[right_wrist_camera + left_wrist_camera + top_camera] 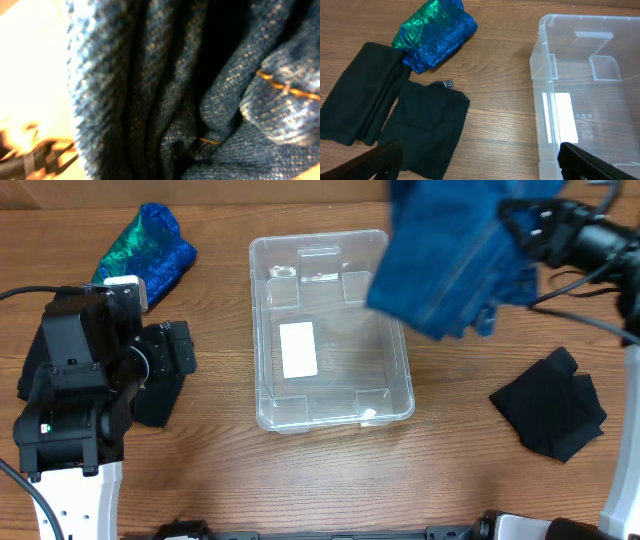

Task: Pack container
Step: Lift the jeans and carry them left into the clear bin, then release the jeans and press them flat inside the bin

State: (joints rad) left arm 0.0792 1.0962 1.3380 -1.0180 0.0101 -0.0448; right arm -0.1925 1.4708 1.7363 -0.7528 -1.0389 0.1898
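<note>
Container (345,370) lies mouth up, long axis near-to-far; right claw (512,225) grips denim (445,260); left claw (480,162) gapes wide.

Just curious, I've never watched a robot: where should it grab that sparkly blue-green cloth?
The humped middle of the sparkly cloth, from straight above, with the open left pincer. It lies in a soft bunched heap, and its near edge touches the black cloth, so an edge pinch might snag both.

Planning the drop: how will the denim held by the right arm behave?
Likely floppy: the denim garment hangs bunched from the right gripper. Thick weave suggests some weight. It may drape over the container rim.
</note>
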